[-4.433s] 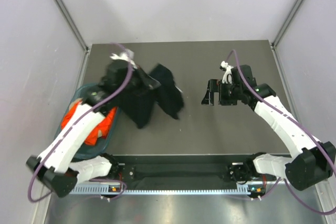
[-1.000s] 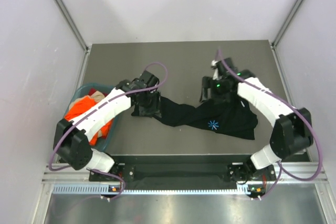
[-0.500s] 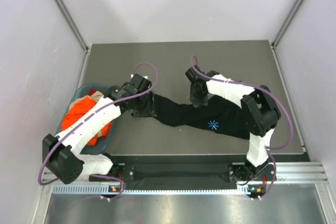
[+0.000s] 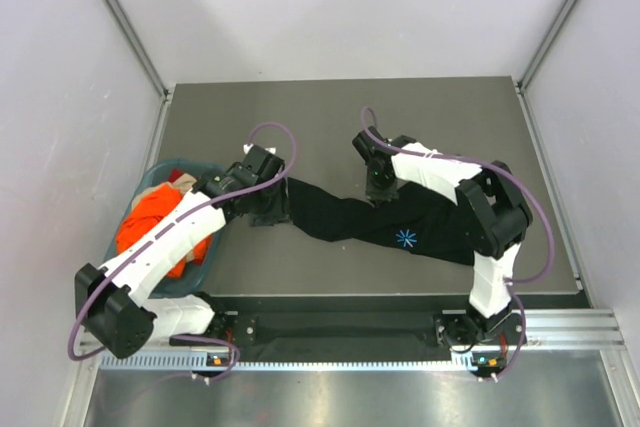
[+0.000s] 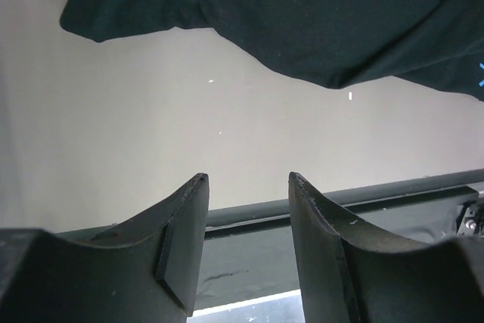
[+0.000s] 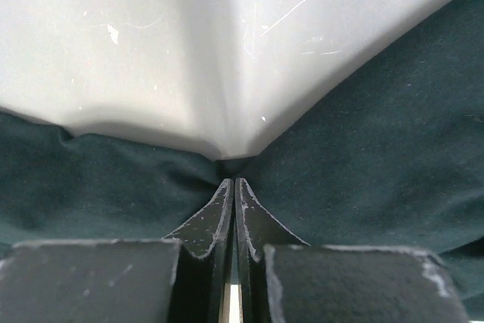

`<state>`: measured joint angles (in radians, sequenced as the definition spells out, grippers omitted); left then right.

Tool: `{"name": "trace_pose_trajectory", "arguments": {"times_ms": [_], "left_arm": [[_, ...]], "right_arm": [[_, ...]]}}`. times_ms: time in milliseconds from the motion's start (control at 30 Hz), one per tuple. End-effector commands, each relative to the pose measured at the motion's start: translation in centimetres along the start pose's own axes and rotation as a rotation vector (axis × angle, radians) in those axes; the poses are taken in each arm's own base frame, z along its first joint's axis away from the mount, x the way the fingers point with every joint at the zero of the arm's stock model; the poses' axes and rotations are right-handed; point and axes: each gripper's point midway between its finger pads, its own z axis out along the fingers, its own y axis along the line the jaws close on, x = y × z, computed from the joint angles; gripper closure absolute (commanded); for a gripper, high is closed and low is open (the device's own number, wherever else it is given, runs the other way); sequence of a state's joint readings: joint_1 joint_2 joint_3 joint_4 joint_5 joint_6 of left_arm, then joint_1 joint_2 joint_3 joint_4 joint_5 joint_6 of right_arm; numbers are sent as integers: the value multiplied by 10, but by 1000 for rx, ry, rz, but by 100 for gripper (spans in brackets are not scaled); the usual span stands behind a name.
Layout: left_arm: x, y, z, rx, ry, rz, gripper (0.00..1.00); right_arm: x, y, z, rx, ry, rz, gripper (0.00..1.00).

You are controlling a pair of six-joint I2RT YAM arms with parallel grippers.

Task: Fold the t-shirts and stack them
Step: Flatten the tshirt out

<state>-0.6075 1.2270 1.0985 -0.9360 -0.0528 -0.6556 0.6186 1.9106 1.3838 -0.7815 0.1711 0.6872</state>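
On the table (image 4: 330, 117), a black t-shirt (image 4: 430, 232)

No words, numbers or brand names can be read in any of the views. The only sign is a small blue-white starburst mark (image 4: 405, 238) printed on the black t-shirt (image 4: 340, 215), seen from the top camera near the middle of the cloth. In the left wrist view only a thin blue sliver of that mark shows at the right edge of the picture, on the same dark cloth.
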Motion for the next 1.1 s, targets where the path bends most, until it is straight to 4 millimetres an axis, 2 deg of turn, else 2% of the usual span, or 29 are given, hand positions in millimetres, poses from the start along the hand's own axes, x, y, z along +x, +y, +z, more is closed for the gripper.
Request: {"name": "trace_pose_trajectory", "arguments": {"times_ms": [0,33,100,133,200,233,267,300,333,367,400,433,467,500,533,567,600,633,667,700,733,800,833,867,900,933,1000,1067], "left_arm": [[-19,-5,-5,1,-69,-3,48],[-23,-6,-6,-1,-79,-3,48],[-26,-7,-3,-3,-83,0,48],[-31,-11,-3,5,-98,-1,48],[-35,-13,2,0,-96,1,49],[-39,-17,2,6,-104,0,49],[-41,-17,6,-3,-97,1,49],[-43,-18,7,-5,-96,-4,49],[-46,-22,8,-2,-96,-2,49],[-47,-24,14,-2,-88,0,48],[-46,-30,17,22,-68,10,48],[-47,-36,20,46,-59,17,46],[-47,-47,29,85,-38,32,45],[-40,-62,32,152,1,66,45],[-40,-72,35,177,9,81,44],[-35,-78,47,180,41,92,42],[-32,-94,52,225,46,121,42],[-32,-104,55,239,46,139,41],[-22,-113,67,238,73,178,41],[-24,-124,73,256,59,199,40],[-18,-127,89,244,87,217,40],[-12,-145,98,280,109,250,40],[-10,-150,105,285,122,259,40],[0,-154,119,273,159,278,40],[-4,-164,122,288,149,290,40],[1,-162,136,260,166,298,40],[1,-169,146,254,165,321,41],[3,-158,164,182,171,330,42]], "right_arm": [[-41,1,-44,-47,-156,6,100],[-55,-1,-60,-74,-210,27,100],[-80,-15,-72,-86,-276,60,100],[-103,-28,-82,-88,-336,91,100],[-126,-42,-87,-88,-382,121,100],[-143,-47,-94,-99,-420,140,100],[-164,-61,-95,-103,-460,175,100],[-177,-66,-96,-113,-486,188,100],[-196,-68,-106,-136,-527,198,100],[-209,-76,-96,-140,-516,194,100],[-221,-79,-109,-140,-522,196,100],[-220,-85,-105,-122,-487,194,93],[-219,-96,-101,-77,-472,185,80],[-205,-108,-94,-34,-431,180,52],[-196,-117,-91,-10,-411,182,46],[-189,-135,-99,4,-415,206,43],[-163,-149,-81,32,-349,213,36],[-154,-160,-91,28,-361,229,33],[-144,-176,-88,33,-347,252,29],[-119,-188,-73,55,-291,258,28],[-114,-204,-80,62,-307,270,27],[-87,-213,-74,53,-261,269,27],[-80,-224,-72,60,-250,293,27],[-75,-232,-72,57,-244,311,27],[-63,-235,-69,56,-225,320,26],[-64,-235,-76,44,-253,331,27],[-57,-232,-77,14,-256,340,26],[-51,-221,-81,-45,-248,341,27]]}}
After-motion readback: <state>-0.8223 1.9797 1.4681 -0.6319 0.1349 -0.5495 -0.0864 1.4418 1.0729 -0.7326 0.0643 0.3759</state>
